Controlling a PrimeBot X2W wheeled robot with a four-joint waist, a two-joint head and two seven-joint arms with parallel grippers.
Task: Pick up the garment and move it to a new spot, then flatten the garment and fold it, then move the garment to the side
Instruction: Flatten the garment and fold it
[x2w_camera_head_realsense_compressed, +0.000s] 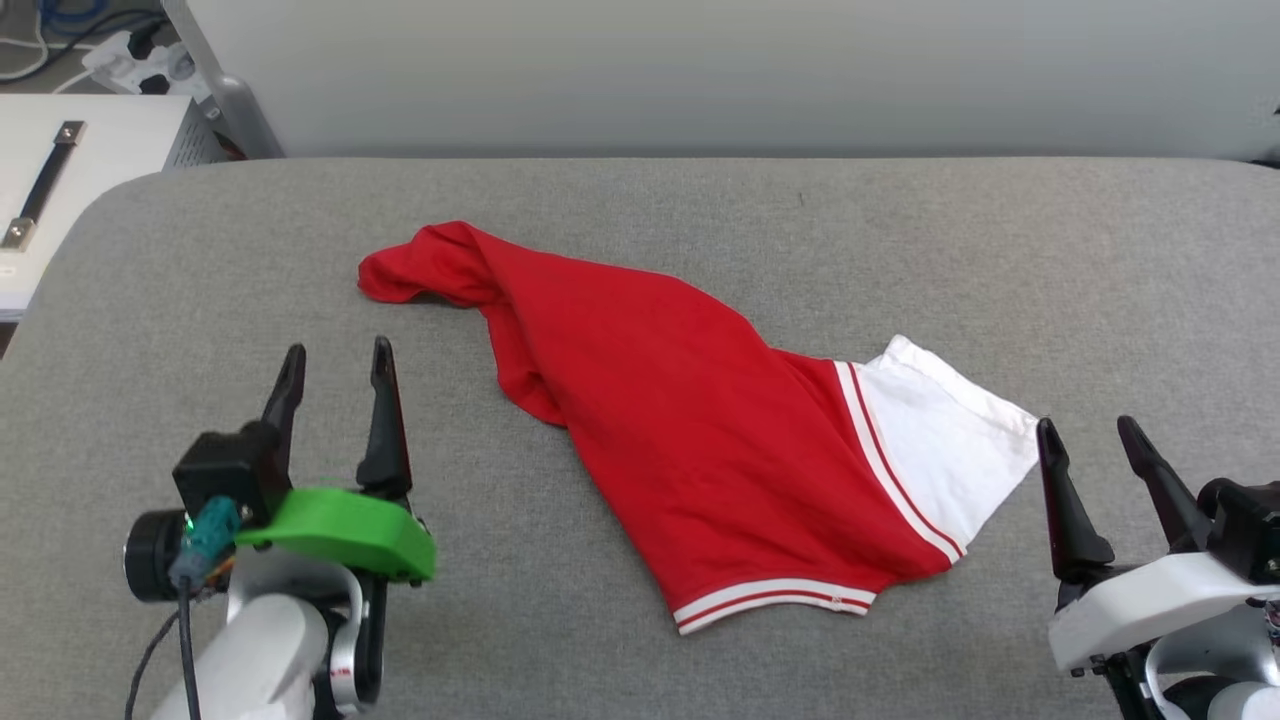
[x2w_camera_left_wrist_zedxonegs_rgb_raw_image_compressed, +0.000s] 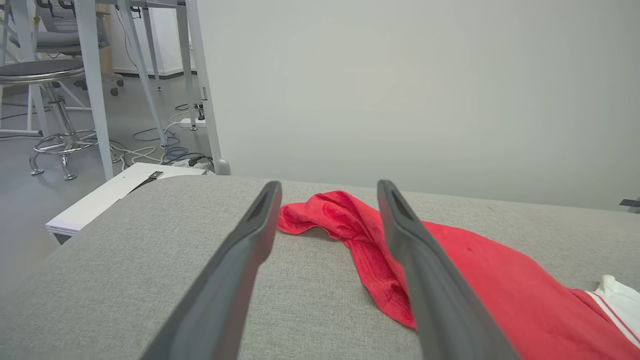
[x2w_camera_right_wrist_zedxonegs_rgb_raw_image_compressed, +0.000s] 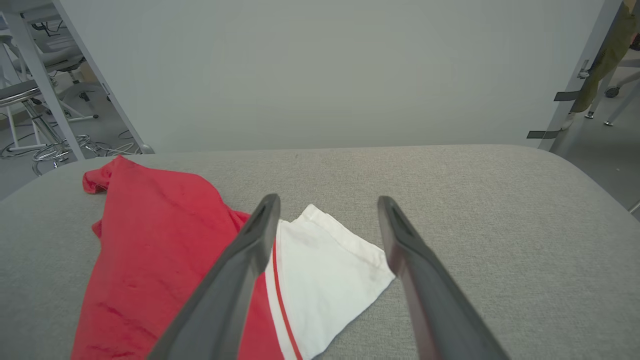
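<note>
Counter (x2w_camera_head_realsense_compressed: 700, 190) is carrying the garment (x2w_camera_head_realsense_compressed: 700, 420) bunched, left gripper (x2w_camera_head_realsense_compressed: 338, 347) and right gripper (x2w_camera_head_realsense_compressed: 1087, 424) hovering with jaws spread; flattening is probably pending, needing corner grabs.

A grey fabric-covered desk (x2w_camera_head_realsense_compressed: 700, 190) stood before a pale partition (x2w_camera_head_realsense_compressed: 700, 70). Beside its far left corner sat a white cabinet (x2w_camera_head_realsense_compressed: 110, 140) with a black handle (x2w_camera_head_realsense_compressed: 45, 185). Farther left, a chrome-based stool (x2w_camera_left_wrist_zedxonegs_rgb_raw_image_compressed: 40, 70) and loose cables (x2w_camera_left_wrist_zedxonegs_rgb_raw_image_compressed: 170, 151) occupied the floor (x2w_camera_left_wrist_zedxonegs_rgb_raw_image_compressed: 30, 210).

Your left gripper (x2w_camera_head_realsense_compressed: 338, 346) sits low left, fingers spread wide; your right gripper (x2w_camera_head_realsense_compressed: 1087, 424) low right, likewise spread, both empty.
</note>
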